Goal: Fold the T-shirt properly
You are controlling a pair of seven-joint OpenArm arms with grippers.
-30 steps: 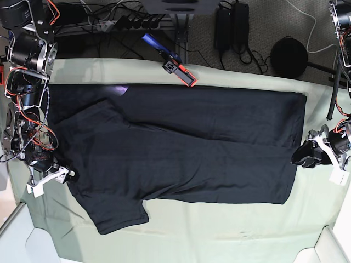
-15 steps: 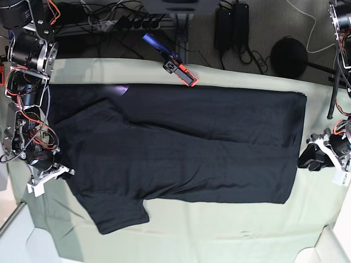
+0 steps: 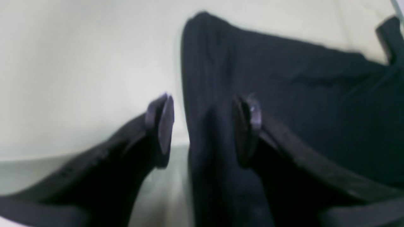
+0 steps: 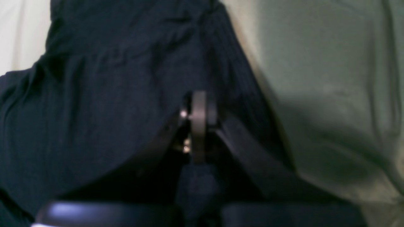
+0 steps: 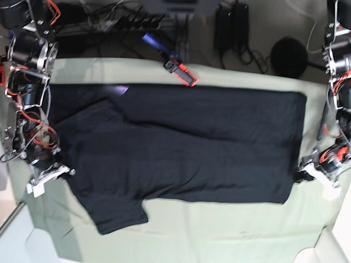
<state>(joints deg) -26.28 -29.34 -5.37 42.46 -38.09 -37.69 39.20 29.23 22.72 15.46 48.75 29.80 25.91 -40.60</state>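
Since a second ago the left gripper has slid from beside the hem's middle down toward the shirt's near corner on the base view's right, while the right gripper has barely shifted at the shoulder on that view's left. The left wrist view shows the left jaws spread, one finger over bare sheet and the other over black cloth, the hem edge running up between them — not yet pinched. The right wrist view shows the right pads pressed together with dark cloth all around them; whether any fabric is caught between them I cannot tell, the view being blurred and dark. The shirt lies flat on the green sheet, neck end at the base view's left, hem at its right, the far sleeve apparently tucked under along the top edge and the near sleeve sticking out at the bottom. By my reading the folding has hardly begun: perhaps one long side is turned in, and the near side, that sleeve and the crosswise folds all remain. No containers hold anything here — only pale corners of something at the bottom edge, too cropped to tell what they are.
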